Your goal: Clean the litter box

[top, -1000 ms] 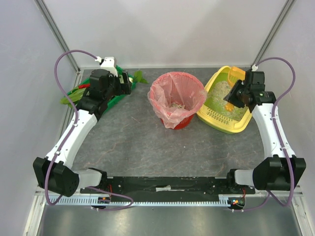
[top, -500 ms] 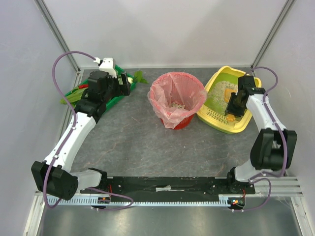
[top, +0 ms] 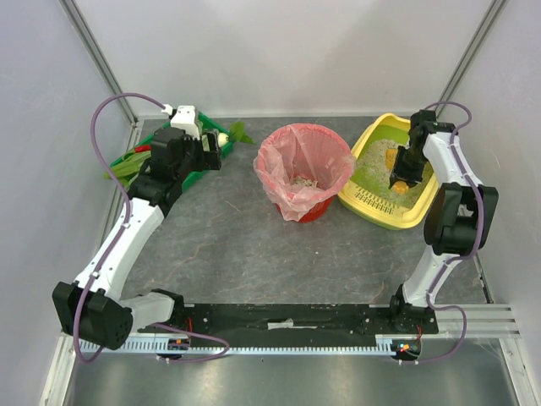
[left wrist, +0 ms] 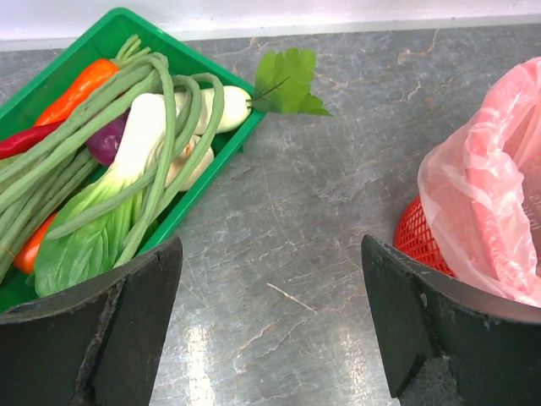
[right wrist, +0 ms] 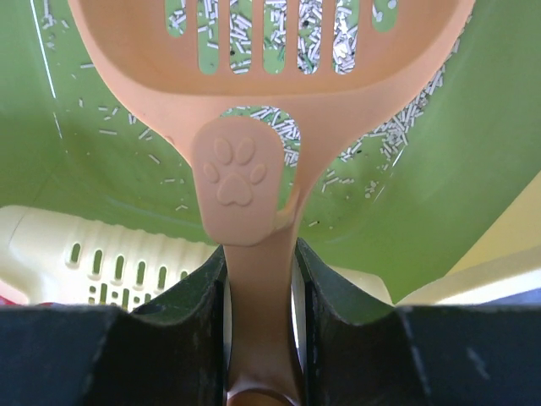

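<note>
Litter box (top: 378,216), a shallow yellow plastic tray, sits at the surface's (top: 254,245) far right corner. Right jaws clamp the handle of the orange slotted plastic scoop (right wrist: 254,110), presumably for sifting; left jaws apart.

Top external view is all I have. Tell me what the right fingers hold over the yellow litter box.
Observer: The right fingers are shut on the handle of an orange slotted plastic scoop bearing a paw print.
Operator: Report its load.
Observer: Pale litter pellets show through the slots, against the green inside of the yellow plastic litter box; any load I cannot tell.
Operator: Now the left.
Observer: The left fingers stand wide open, empty, over grey table between a green plastic vegetable tray and a red mesh basket.
</note>
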`<state>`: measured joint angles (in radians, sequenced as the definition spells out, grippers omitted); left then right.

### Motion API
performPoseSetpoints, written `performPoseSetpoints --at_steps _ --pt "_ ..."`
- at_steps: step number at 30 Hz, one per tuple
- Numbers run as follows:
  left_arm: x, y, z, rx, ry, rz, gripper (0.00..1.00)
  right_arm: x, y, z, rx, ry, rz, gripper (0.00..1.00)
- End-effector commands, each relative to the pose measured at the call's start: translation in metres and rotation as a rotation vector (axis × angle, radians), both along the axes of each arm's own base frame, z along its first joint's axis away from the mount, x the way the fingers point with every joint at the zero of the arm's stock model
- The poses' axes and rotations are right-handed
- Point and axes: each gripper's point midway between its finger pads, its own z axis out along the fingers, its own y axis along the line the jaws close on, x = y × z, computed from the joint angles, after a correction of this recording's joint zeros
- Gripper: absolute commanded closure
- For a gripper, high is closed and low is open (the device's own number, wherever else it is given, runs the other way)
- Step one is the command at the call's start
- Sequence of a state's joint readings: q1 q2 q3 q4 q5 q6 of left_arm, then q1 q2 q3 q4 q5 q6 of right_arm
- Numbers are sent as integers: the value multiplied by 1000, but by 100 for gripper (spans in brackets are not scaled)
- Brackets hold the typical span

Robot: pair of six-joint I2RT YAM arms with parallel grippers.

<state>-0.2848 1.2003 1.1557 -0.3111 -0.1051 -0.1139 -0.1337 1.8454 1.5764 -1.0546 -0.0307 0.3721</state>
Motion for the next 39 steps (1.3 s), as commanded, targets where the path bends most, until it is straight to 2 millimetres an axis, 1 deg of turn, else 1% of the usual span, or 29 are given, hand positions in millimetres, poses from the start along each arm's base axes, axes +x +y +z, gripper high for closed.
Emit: performPoseSetpoints --at_steps 1,3,5,6,7,9,11,15,21,27,28,31,34,39 --pt "1 8 8 35 -51 13 7 -1 -4 1 1 72 15 100" --pt "2 8 8 41 -54 9 7 4 -6 1 -13 73 14 100" --pt "2 8 7 49 -55 9 7 9 -8 -4 -17 81 11 100" --pt "2 9 7 53 -54 9 7 13 -13 -3 -43 74 6 100" --pt "3 9 6 55 -53 9 7 15 -14 -10 -46 91 2 100" --pt "3 9 5 59 -53 11 6 24 -17 -12 -55 81 0 100" --pt "2 10 4 60 -50 11 6 31 -19 -19 -61 83 -6 100" --pt "3 10 3 63 -46 10 6 50 -20 -34 -62 52 -2 100" --pt "3 12 11 89 -57 12 6 51 -31 -55 -120 67 -1 100" --pt "7 14 11 104 -50 16 5 52 -33 -71 -129 42 -10 100" --pt "8 13 17 100 -60 14 5 53 -32 -72 -128 36 -12 100" --pt "10 11 21 97 -65 12 5 57 -33 -77 -132 19 -15 100" --pt "10 11 19 99 -58 13 5 63 -34 -82 -134 6 -13 100" --pt "10 13 22 104 -62 18 5 74 -35 -82 -134 -32 -20 100"
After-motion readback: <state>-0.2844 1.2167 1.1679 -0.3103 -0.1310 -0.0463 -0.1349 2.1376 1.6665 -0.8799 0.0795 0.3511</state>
